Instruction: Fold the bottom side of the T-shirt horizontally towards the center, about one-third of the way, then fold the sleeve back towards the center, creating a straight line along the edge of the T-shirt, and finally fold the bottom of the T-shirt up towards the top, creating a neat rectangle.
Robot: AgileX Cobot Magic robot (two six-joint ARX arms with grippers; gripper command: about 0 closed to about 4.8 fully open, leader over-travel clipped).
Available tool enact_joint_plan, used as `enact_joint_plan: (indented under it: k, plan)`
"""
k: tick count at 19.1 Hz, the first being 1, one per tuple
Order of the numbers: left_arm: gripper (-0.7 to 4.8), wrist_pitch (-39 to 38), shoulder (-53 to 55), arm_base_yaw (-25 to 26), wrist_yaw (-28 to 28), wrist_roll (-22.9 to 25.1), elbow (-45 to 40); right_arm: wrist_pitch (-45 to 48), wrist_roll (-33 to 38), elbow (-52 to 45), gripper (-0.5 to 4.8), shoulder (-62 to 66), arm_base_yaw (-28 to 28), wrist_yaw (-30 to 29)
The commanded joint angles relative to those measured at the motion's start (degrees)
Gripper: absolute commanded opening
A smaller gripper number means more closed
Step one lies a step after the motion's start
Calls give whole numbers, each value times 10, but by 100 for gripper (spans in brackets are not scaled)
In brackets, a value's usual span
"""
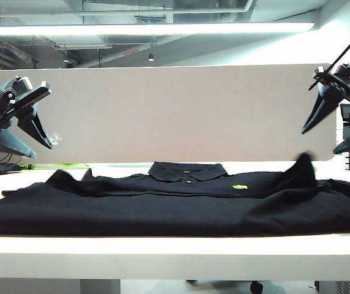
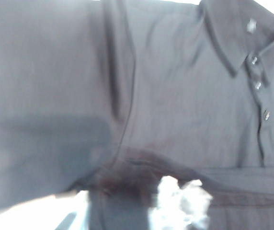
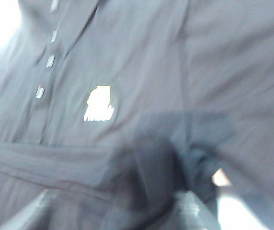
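Both arms up off the cloth; hem fold laid, sleeves not yet tucked.
T-shirt [image 1: 181,199] spans table, collar far, bottom of the T-shirt [image 1: 163,229] near. Left gripper [image 1: 31,119] and right gripper [image 1: 331,113] hover at the sides, jaws spread, empty. Advice: pinch each sleeve at its outer tip, draw inward, keep edge straight.

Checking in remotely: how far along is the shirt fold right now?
The T-shirt lies across the table with its front edge already folded over the body, below the collar. Nothing is in hand: the left gripper and right gripper hang raised at either side, both open and empty. One sleeve on the right stands bunched up; tucking the sleeves and the final fold remain.
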Motion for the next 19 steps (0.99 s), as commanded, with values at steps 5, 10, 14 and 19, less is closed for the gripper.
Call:
enact_joint_plan:
  k: [5, 10, 14, 19]
  plan:
    - [157, 18, -3, 75, -28, 17, 4, -78, -8, 100, 306, 19, -83, 44]
    - [161, 6, 17, 106, -3, 14, 11, -106, -8, 108, 306, 91, -106, 27]
    - [161, -40, 70, 101, 14, 17, 52, -104, -11, 107, 306, 121, -106, 28]
    - [161, -49, 123, 99, 7, 18, 96, -93, -19, 108, 306, 138, -115, 32]
